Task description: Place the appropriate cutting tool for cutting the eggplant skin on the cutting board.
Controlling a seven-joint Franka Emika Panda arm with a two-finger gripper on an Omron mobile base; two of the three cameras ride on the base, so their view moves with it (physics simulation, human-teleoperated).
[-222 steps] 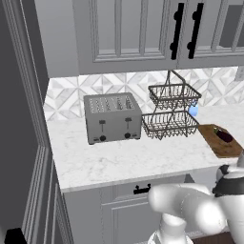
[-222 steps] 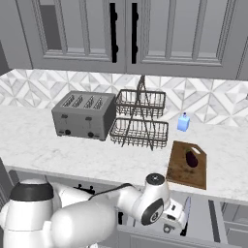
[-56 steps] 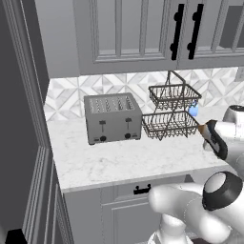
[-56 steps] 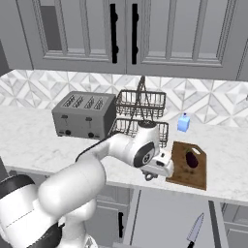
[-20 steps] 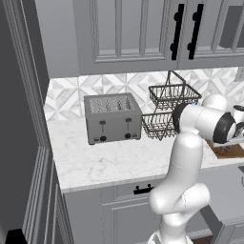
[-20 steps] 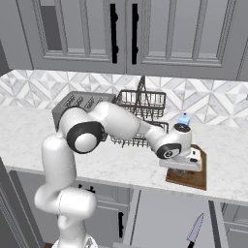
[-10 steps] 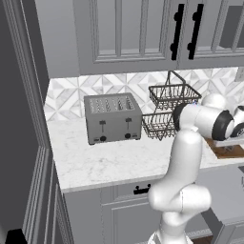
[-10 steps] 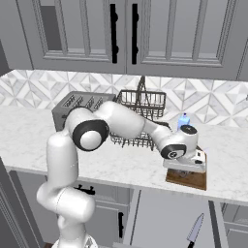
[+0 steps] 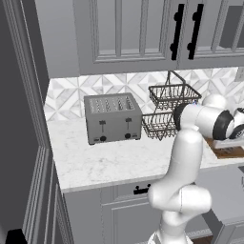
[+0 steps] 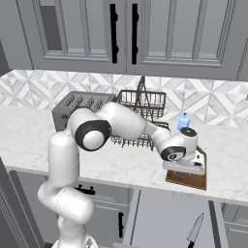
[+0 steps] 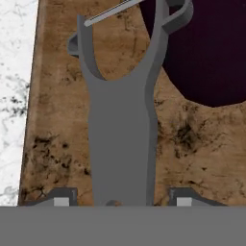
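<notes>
**A:** What has changed over the last second?

**B:** The arm has sunk a little lower over the cutting board (image 10: 193, 180), so the claw (image 10: 183, 167) now sits just above the wood at the right end of the tabletop (image 10: 34, 140). Nothing else has shifted; the toaster (image 9: 112, 118) and wire basket (image 9: 172, 96) stand as they did.

**A:** And the tool?

**B:** In the hand view a grey Y-shaped peeler (image 11: 120, 125) lies along the board, handle toward the camera, its forked head and thin blade at the far end. The head is right against the eggplant (image 11: 211, 53), which also lies on the board, to the peeler's right in that view.

**A:** Is the claw clenched on the handle?

**B:** I would say not. The two finger tips (image 11: 61, 198) stand well out on either side of the handle with bare wood between, so it looks released.

**A:** So which step is this?

**B:** The set-down, by my reading: the peeler seems to rest flat on the board. The next move calls for a straight lift away, keeping the fingers wide so they don't drag the handle or nudge the eggplant. A knife (image 10: 194, 228) lies lower down, in front of the cabinets, untouched.
</notes>
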